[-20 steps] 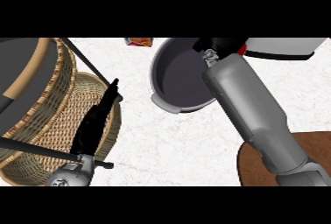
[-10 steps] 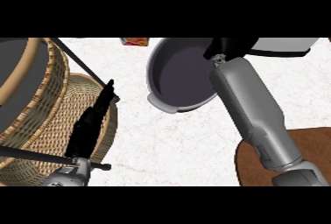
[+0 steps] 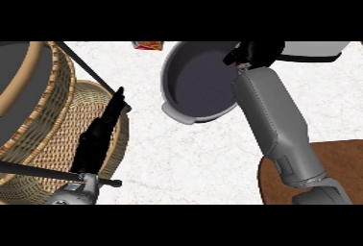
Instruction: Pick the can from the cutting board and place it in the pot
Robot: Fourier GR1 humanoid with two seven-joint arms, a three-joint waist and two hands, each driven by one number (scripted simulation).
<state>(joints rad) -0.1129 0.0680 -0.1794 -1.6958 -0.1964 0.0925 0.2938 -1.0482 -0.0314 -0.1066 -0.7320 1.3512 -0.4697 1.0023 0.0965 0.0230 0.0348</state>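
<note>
Our right hand [image 3: 257, 52] hangs over the pot [image 3: 199, 81]; we cannot tell what its fingers do. Our left hand [image 3: 99, 134] rests released, fingers straight, over the basket [image 3: 53, 144].

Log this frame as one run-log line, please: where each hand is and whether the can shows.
right hand: over pot rim, fingers curled | can: red sliver visible at right hand | left hand: open, resting over wicker basket | cutting board: bare where visible

grey pot [image 3: 177, 79], tan woven basket [image 3: 60, 134], brown board [image 3: 340, 166]
</note>
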